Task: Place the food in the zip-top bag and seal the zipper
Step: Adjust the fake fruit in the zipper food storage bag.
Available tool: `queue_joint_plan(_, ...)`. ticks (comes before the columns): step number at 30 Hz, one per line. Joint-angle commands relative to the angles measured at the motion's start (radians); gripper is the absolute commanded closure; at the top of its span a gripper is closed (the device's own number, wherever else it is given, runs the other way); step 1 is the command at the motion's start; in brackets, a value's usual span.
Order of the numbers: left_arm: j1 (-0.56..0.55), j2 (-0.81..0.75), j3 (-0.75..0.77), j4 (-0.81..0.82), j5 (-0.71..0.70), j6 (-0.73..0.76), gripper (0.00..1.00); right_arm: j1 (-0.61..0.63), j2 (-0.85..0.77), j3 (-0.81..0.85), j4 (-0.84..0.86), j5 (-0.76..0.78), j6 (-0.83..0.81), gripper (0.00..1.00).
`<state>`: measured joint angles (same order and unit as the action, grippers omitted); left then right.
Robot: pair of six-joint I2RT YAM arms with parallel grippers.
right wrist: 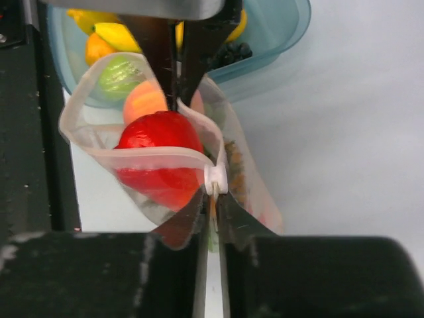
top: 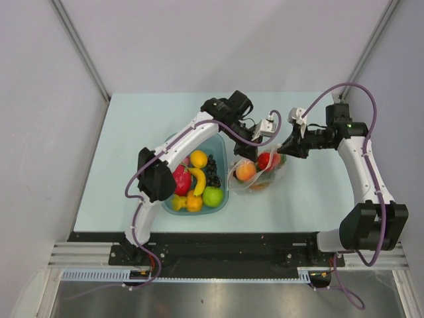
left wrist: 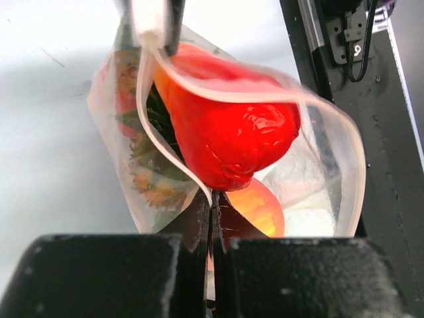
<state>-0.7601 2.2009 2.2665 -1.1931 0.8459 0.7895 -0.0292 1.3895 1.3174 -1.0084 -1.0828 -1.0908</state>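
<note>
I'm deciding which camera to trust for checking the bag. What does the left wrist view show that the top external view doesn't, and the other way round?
Only the left wrist view: the left gripper shut on the zipper strip, which loops wide open around the mouth. Only the top external view: the blue tray holding fruit not yet bagged, and the table. Both: the zip-top bag with the red food and the peach inside it.

- Peach [left wrist: 265, 209] is mostly hidden behind the red piece [left wrist: 225, 139], lower centre.
- Pineapple [left wrist: 156, 185] blurs behind the zip-top bag [left wrist: 311, 159] wall, left.
- Blue tray [right wrist: 281, 30] is cut off at the top edge, right wrist view.
</note>
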Motion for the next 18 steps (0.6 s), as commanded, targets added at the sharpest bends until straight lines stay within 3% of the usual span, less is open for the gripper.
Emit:
queue_joint_plan(1,0.024,-0.061,0.03,0.088,0.096,-0.086,1.0,0.003,-0.029,0.04,-0.11,-0.04,-0.055,1.0)
queue_joint_plan(5,0.053,-0.044,0.112,0.125,0.131,-0.197,0.99,0.005,-0.102,-0.007,-0.07,-0.051,0.035,1.0)
queue_joint_plan(14,0.059,-0.137,-0.01,0.205,0.041,-0.36,0.6,-0.006,-0.27,-0.162,0.155,-0.028,0.399,1.0)
queue_joint_plan(16,0.065,-0.199,-0.136,0.33,-0.016,-0.468,0.54,-0.02,-0.294,-0.208,0.178,-0.026,0.442,1.0)
queue_joint_plan(18,0.064,-0.283,-0.214,0.442,-0.071,-0.534,0.41,-0.021,-0.329,-0.243,0.206,-0.014,0.451,1.0)
